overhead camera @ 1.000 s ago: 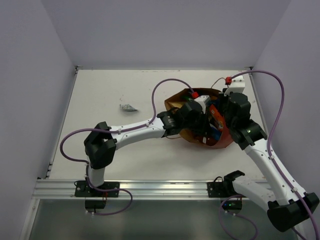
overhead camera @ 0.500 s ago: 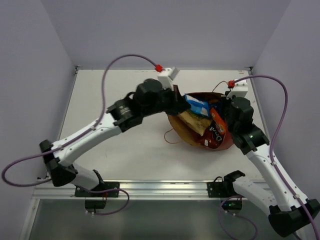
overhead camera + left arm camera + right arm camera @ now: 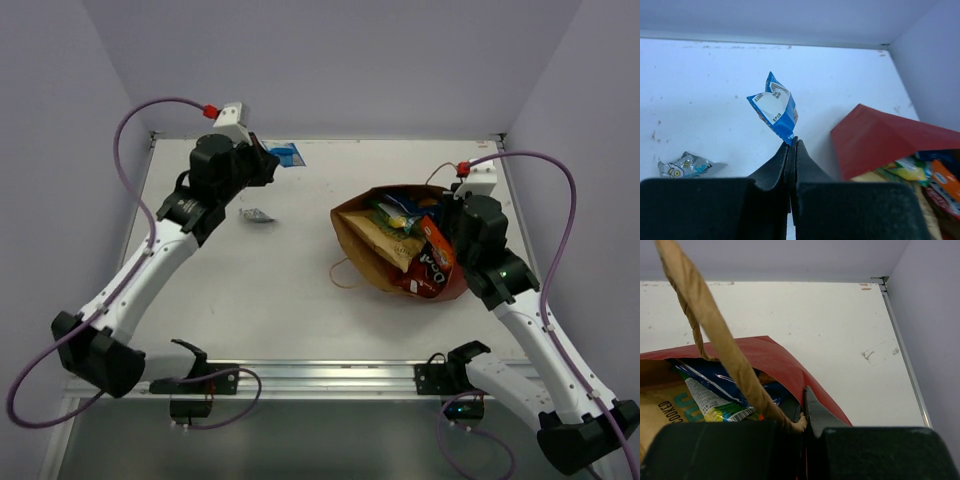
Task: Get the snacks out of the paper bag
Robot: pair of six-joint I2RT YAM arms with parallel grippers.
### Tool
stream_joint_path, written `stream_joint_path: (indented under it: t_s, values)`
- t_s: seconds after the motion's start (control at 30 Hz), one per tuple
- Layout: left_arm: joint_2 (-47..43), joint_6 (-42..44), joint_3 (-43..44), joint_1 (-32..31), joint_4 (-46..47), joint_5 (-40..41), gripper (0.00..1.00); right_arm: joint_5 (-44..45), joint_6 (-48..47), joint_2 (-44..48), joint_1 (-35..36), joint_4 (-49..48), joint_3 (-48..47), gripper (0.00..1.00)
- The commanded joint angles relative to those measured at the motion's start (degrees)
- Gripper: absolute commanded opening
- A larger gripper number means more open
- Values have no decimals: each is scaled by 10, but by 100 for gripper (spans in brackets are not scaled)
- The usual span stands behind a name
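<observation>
The paper bag, brown inside and red outside, lies open at the right of the table with several snacks in it. My right gripper is shut on the bag's red rim beside a paper handle. My left gripper is left of the middle, shut on a corner of a small blue and white packet, held above the table; the packet also shows in the top view. A small grey packet lies on the table below it, seen too in the left wrist view.
Purple-grey walls close the table on three sides. A metal rail runs along the near edge. The bag's loose handle loops onto the table to its left.
My left arm has pulled out of the bag and swung left and towards the back with the blue packet in its jaws. The right gripper has kept its hold on the bag.
</observation>
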State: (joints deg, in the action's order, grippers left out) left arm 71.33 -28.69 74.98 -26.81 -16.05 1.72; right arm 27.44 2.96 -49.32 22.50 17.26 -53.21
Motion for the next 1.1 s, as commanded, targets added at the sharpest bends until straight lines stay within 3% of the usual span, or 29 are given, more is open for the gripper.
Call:
stream_joint_path:
  t_s: [0.0, 0.1, 0.27, 0.43, 0.5, 0.57, 0.6, 0.67, 0.7, 0.8, 0.93, 0.97, 1.07]
  values:
    - [67, 43, -24, 42, 130, -57, 0, 0, 6, 14, 0, -28, -22, 0]
    - [130, 27, -34, 59, 225, -108, 0, -10, 8, 14, 2, -24, -22, 0]
    - [218, 19, -76, 61, 321, -96, 4, -23, 14, 13, 2, -20, -20, 0]
    - [268, 1, -162, 69, 385, -105, 20, -34, 14, 12, 2, -21, -17, 0]
    - [285, -1, -182, 76, 413, -116, 37, -35, 13, 11, 2, -23, -15, 0]
    - [287, 1, -192, 81, 401, -116, 46, -37, 14, 9, 2, -24, -15, 0]
    - [281, 2, -193, 81, 394, -118, 56, -38, 13, 9, 2, -23, -16, 0]
    - [238, 7, -193, 80, 366, -118, 68, -37, 13, 9, 2, -22, -17, 0]
    - [219, 7, -192, 79, 351, -113, 83, -36, 13, 9, 1, -21, -18, 0]
    - [139, 5, -165, 65, 267, -91, 99, -34, 11, 9, 2, -18, -25, 0]
    - [59, -27, -104, 8, 162, -70, 98, -32, 9, 8, 2, -6, -40, 0]
    - [51, -35, -96, -31, 129, -62, 98, -31, 10, 7, 2, -4, -46, 0]
    - [42, -95, -98, -121, 148, -22, 95, -34, 13, 6, 3, -1, -50, 0]
